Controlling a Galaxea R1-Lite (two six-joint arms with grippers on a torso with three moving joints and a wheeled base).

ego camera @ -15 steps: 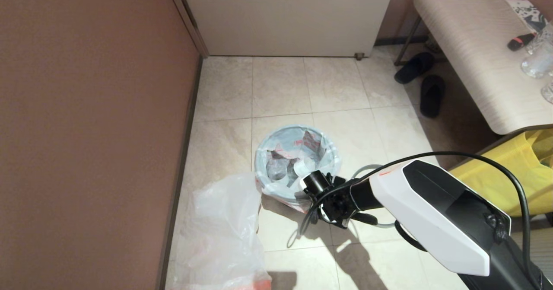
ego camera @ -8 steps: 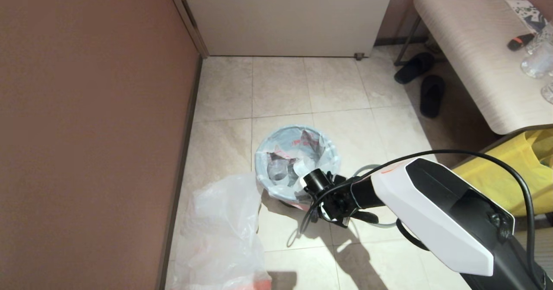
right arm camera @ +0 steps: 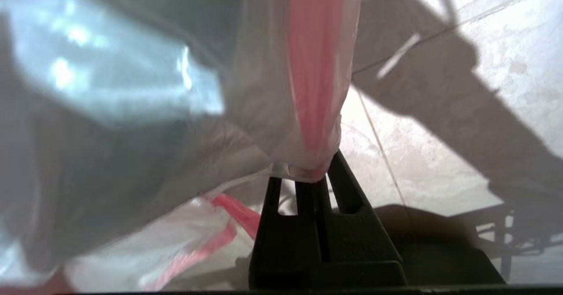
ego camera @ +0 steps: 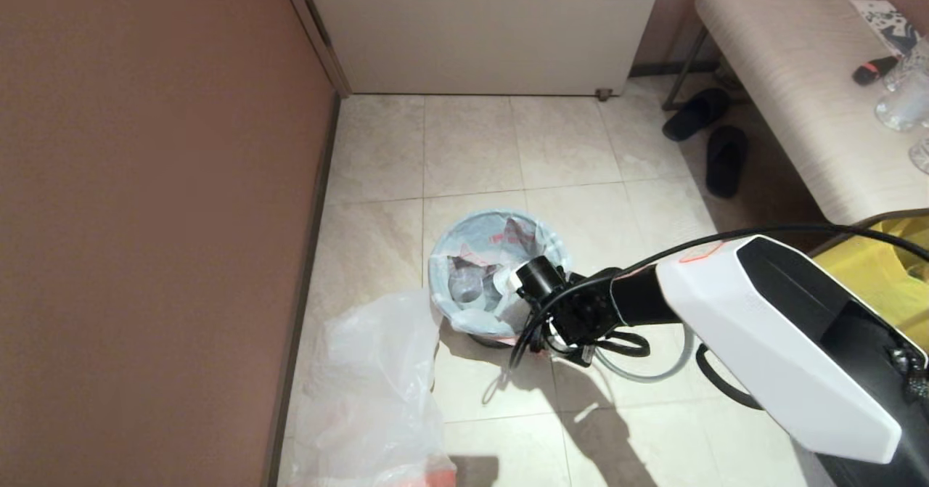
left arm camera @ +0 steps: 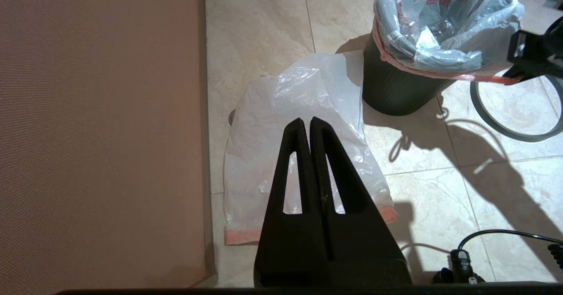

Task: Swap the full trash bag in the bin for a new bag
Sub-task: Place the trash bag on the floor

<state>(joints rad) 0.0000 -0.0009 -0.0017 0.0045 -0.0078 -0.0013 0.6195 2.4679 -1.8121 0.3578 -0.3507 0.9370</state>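
The full trash bag (ego camera: 475, 284) sits inside the black bin (left arm camera: 396, 97), its translucent white mouth folded over the rim, with bottles showing inside. My right gripper (right arm camera: 313, 177) is at the bin's near right side and is shut on the bag's red-orange hem (right arm camera: 314, 88), which is bunched between its fingertips. The new bag (left arm camera: 272, 123) lies limp and flat on the floor by the wall, left of the bin, with its orange band at the near end. My left gripper (left arm camera: 305, 123) hovers above the new bag, shut and holding nothing. The grey ring (ego camera: 657, 377) lies on the floor right of the bin.
A brown wall (ego camera: 145, 218) bounds the left side and a white door (ego camera: 479, 30) stands at the back. Two black slippers (ego camera: 715, 138) lie beside a pale bench (ego camera: 791, 73) at the right. A yellow fabric bag (ego camera: 871, 284) hangs below the bench.
My right gripper has closed on the bag's hem. The right arm then shifted up and to the right, uncovering more of the grey ring. The left arm has not moved.
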